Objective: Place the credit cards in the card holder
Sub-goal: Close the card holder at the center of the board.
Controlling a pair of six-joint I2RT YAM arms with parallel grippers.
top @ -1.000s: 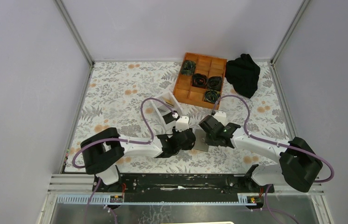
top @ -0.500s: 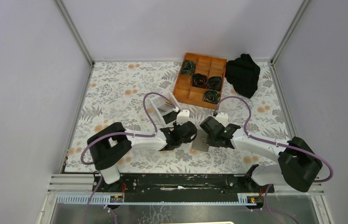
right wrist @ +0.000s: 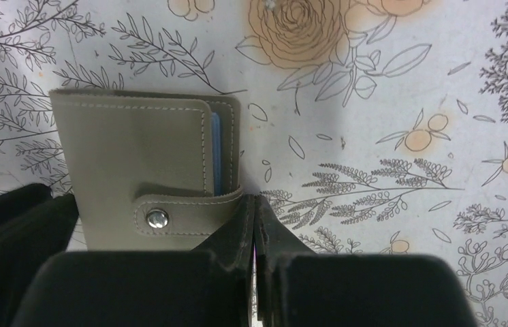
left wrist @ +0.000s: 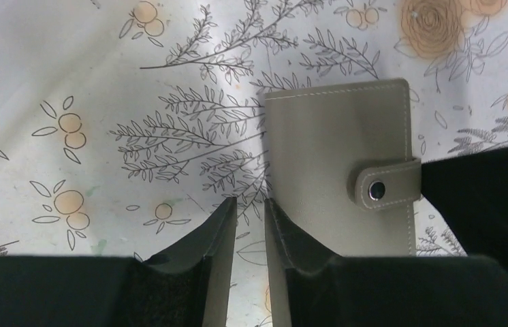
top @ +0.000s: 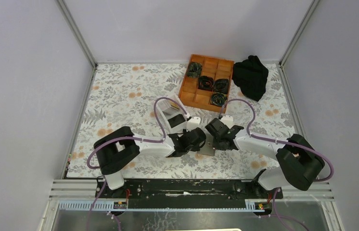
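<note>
Floral tabletop (top: pixel 120 96) under both hands: left hand (left wrist: pixel 250 202) slightly apart and empty, the snapped-shut card holder (left wrist: pixel 336 143) just right of its tips; right hand (right wrist: pixel 255 199) pressed together at the holder's strap end. Only the right wrist view shows a blue sliver (right wrist: pixel 215 153) (card or lining, unclear) inside.

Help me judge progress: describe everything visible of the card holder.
The card holder is a grey case, leather-like with stitching, folded shut, strap fastened by a metal snap. A blue sliver shows at its open edge. It lies on the flowered tablecloth between the left end effector and right end effector; contact unclear.
</note>
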